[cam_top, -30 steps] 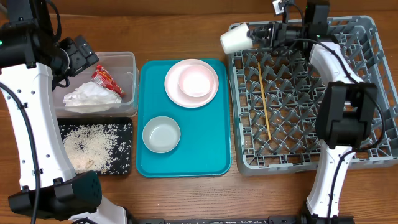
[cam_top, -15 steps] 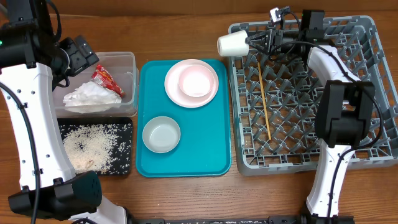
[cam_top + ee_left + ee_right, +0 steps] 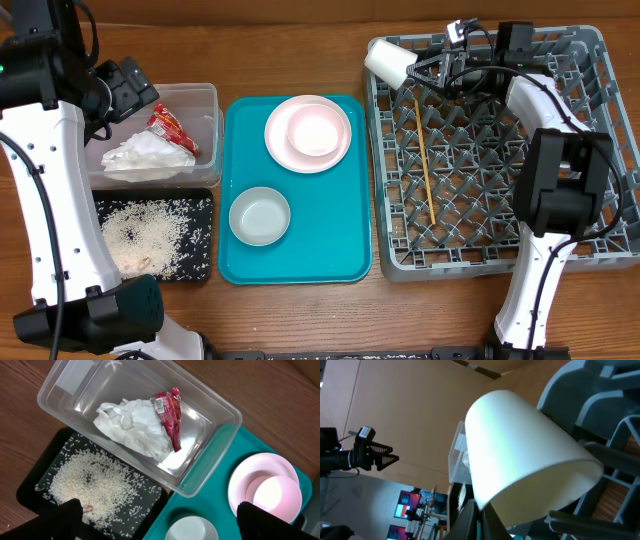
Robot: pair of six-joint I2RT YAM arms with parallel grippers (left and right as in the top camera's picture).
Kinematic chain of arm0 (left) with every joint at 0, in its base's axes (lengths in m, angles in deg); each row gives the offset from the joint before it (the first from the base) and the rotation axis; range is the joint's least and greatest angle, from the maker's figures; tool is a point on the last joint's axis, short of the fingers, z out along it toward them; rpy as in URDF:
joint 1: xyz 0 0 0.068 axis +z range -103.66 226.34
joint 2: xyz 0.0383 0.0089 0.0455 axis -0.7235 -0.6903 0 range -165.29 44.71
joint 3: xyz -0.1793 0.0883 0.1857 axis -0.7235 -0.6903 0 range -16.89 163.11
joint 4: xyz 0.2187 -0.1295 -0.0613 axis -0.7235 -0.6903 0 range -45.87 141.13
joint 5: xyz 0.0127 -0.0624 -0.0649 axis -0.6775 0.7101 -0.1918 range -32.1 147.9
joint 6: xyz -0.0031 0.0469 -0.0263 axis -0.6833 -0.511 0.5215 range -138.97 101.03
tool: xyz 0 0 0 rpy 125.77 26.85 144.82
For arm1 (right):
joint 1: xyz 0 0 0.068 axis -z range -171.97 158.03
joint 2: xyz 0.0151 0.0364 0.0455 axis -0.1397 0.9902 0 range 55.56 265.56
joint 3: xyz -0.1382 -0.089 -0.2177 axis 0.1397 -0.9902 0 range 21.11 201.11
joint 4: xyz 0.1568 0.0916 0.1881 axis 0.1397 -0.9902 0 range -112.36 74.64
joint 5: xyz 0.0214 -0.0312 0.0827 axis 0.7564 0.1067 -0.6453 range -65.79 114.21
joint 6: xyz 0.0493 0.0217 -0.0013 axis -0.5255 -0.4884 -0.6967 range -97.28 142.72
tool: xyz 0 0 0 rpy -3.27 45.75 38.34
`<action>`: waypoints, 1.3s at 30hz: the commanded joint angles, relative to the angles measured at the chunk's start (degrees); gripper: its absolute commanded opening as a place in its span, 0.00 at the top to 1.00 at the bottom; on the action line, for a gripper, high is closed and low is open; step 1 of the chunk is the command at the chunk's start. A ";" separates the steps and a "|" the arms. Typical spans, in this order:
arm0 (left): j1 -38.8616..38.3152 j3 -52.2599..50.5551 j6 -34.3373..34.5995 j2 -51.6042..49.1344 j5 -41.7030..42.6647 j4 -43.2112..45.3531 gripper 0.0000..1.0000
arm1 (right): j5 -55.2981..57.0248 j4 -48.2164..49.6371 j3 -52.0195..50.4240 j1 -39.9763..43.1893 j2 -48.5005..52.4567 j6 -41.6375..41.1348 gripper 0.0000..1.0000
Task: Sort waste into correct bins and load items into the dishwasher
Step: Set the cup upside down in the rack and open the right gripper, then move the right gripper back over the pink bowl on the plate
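Note:
My right gripper (image 3: 425,70) is shut on the rim of the small white cup (image 3: 388,62), holding it tilted over the far left corner of the grey dish rack (image 3: 590,150); the cup fills the right wrist view (image 3: 520,450). A chopstick (image 3: 425,155) lies in the rack. The pink plate (image 3: 280,135) with a pink bowl (image 3: 313,130) on it and a white bowl (image 3: 260,216) sit on the teal tray. The napkin (image 3: 132,427) and red wrapper (image 3: 169,415) lie in the clear tub (image 3: 220,435). Rice (image 3: 90,485) covers the black tray (image 3: 200,265). My left gripper (image 3: 160,522) is open above them.
The teal serving tray (image 3: 340,255) lies between the bins and the rack. The white arm columns stand at the left and right front of the wooden table (image 3: 300,320).
My right gripper swung the cup from left of the rack's corner back right, over the rack's far left corner, tilting it mouth down. The left arm has not moved.

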 commanded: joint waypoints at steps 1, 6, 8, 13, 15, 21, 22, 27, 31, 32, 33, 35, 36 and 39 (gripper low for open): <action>0.00 0.33 -0.46 0.61 0.24 0.07 0.00 | 2.99 -1.11 -0.57 0.20 0.28 0.39 0.96; 0.00 0.33 -0.46 0.61 0.24 0.07 0.00 | 4.63 -3.63 -0.55 0.55 0.13 0.37 0.88; 0.00 0.33 -0.46 0.61 0.24 0.07 0.00 | 7.04 -5.68 -0.55 1.05 -0.33 0.42 0.85; -0.02 0.33 -0.46 0.61 0.24 0.07 0.00 | 14.10 -12.48 -0.50 2.45 -3.32 4.13 0.79; 0.00 0.33 -0.46 0.61 0.24 0.07 0.00 | 18.60 -16.09 -0.39 2.84 -5.35 6.27 0.79; 0.00 0.33 -0.46 0.61 0.26 0.07 0.00 | 40.26 -25.57 -0.33 2.69 -13.14 9.81 0.79; 0.00 0.33 -0.46 0.61 0.24 0.07 0.00 | 43.63 -26.27 -0.33 2.45 -14.38 9.79 0.79; 0.00 0.33 -0.46 0.61 0.24 0.07 0.00 | 51.06 -28.70 -0.33 0.35 -18.82 9.90 0.79; 0.00 0.33 -0.46 0.61 0.24 0.07 0.00 | 51.25 -29.75 -0.33 -3.56 -20.24 11.85 0.79; 0.00 0.33 -0.46 0.61 0.24 0.07 0.00 | 52.06 -29.83 -0.33 -5.38 -20.37 12.72 0.79; 0.00 0.33 -0.46 0.61 0.24 0.07 0.00 | 53.31 -29.83 -0.33 -6.84 -20.37 12.81 0.79; 0.00 0.33 -0.46 0.61 0.24 0.07 0.00 | 58.38 -29.90 -0.33 -11.10 -20.37 12.79 0.79; -0.02 0.33 -0.46 0.61 0.24 0.07 0.00 | 61.00 -29.92 -0.33 -13.27 -20.37 12.81 0.79; 0.00 0.33 -0.46 0.61 0.24 0.07 0.00 | 67.41 -29.11 -0.33 -20.15 -20.37 12.83 0.79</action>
